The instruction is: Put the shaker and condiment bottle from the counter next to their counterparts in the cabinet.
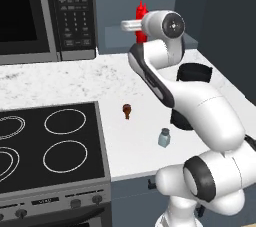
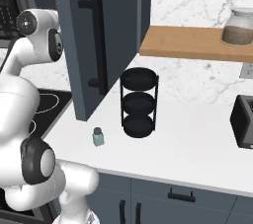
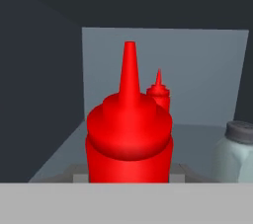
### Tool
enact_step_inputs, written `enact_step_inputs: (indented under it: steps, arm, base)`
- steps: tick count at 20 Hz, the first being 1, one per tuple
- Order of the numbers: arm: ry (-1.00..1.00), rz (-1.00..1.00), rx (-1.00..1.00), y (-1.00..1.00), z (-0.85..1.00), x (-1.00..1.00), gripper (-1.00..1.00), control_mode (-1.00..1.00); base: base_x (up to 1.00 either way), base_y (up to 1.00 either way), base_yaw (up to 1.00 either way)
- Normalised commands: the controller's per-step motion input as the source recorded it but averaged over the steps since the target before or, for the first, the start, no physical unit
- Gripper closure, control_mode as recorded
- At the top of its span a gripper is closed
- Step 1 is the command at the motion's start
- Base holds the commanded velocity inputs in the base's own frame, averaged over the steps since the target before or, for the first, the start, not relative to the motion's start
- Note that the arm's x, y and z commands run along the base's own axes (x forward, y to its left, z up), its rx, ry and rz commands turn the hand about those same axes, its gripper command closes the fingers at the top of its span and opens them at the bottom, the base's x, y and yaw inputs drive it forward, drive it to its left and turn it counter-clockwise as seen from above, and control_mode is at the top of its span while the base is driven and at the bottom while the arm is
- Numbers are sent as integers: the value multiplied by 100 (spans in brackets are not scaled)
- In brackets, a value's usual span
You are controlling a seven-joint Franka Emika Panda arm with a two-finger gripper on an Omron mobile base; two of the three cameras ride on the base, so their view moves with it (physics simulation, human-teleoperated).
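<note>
My gripper (image 3: 128, 174) is shut on the condiment bottle (image 3: 129, 139), a bright red squeeze bottle with a cone nozzle, held upright inside the dark blue-grey cabinet (image 3: 44, 70). Its fingertips are hidden. Behind the held bottle on the cabinet shelf (image 3: 197, 134) stands a matching red bottle (image 3: 159, 94). A pale grey-capped shaker (image 3: 237, 151) stands on the shelf to the right. In the left base view the red bottle (image 1: 141, 9) peeks out behind my wrist. The other shaker (image 1: 164, 137) (image 2: 98, 137) stands on the white marble counter (image 1: 75, 81) near its front edge.
A small brown knobbed piece (image 1: 127, 110) sits on the counter by the black stovetop (image 1: 50, 141). The microwave (image 1: 45, 11) hangs at the left. A black three-tier rack (image 2: 139, 102) stands by the open cabinet door (image 2: 99, 35). A wooden shelf (image 2: 192, 43) carries a jar (image 2: 239, 25).
</note>
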Motion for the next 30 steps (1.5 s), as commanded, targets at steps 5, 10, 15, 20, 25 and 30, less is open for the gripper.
enact_step_inputs:
  steps: [5, 10, 15, 20, 25, 30]
  arm:
    - [0, 0, 0, 0, -16, 25, 100, -100]
    - [0, 0, 0, 0, -14, 36, 100, -100]
    - [3, 0, 0, 0, -6, 41, 100, -100]
    - [9, 0, 0, 0, -6, 45, 100, -100]
    - [5, 0, 0, 0, -14, 41, 100, -100]
    - [1, 0, 0, 1, -36, 32, -100, -100]
  base:
    - [0, 0, 0]
    - [0, 0, 0]
    - [0, 0, 0]
    - [0, 0, 0]
    - [0, 0, 0]
    - [0, 0, 0]
